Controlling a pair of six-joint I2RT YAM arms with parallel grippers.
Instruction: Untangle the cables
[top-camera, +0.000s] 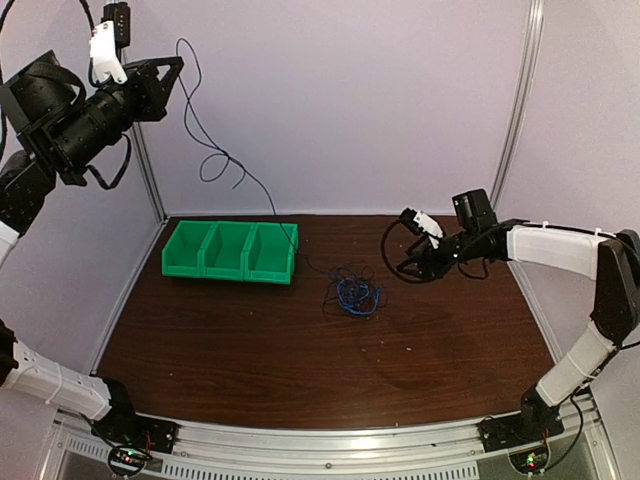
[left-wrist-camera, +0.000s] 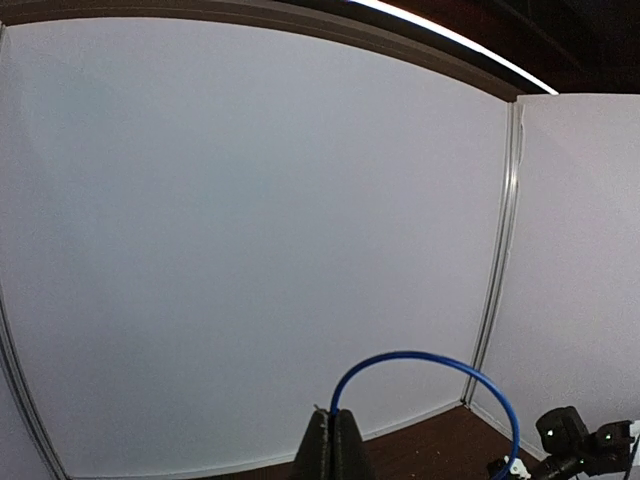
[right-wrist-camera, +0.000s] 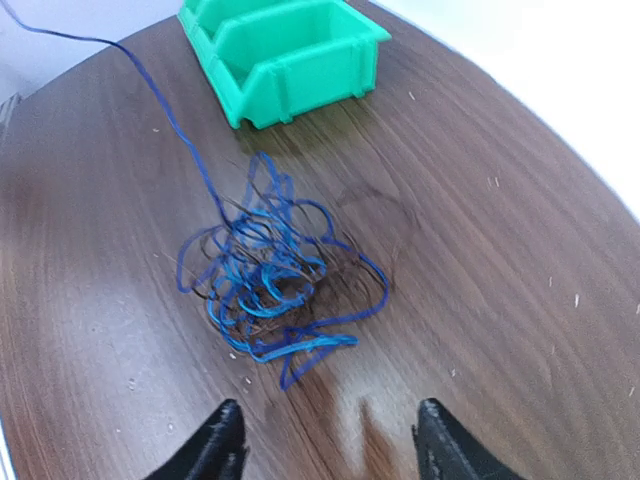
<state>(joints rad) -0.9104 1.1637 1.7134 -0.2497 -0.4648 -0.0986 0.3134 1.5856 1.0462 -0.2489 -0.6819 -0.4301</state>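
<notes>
Cables (right-wrist-camera: 272, 275) lay knotted just ahead of the open right tool (right-wrist-camera: 327, 440) while the left tool (left-wrist-camera: 333, 435), closed on one strand (left-wrist-camera: 430, 358), held it high; next they probably needed pinning down.

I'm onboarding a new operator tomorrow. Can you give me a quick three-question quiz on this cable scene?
1. True or false: the right gripper is closed on the cable tangle.
2. Which gripper pinches a blue cable strand held up high? A) left B) right C) neither
3. How many compartments does the green bin have?
Key: 1 false: its fingers are apart, short of the tangle. 2 A: the left gripper. 3 three.
</notes>
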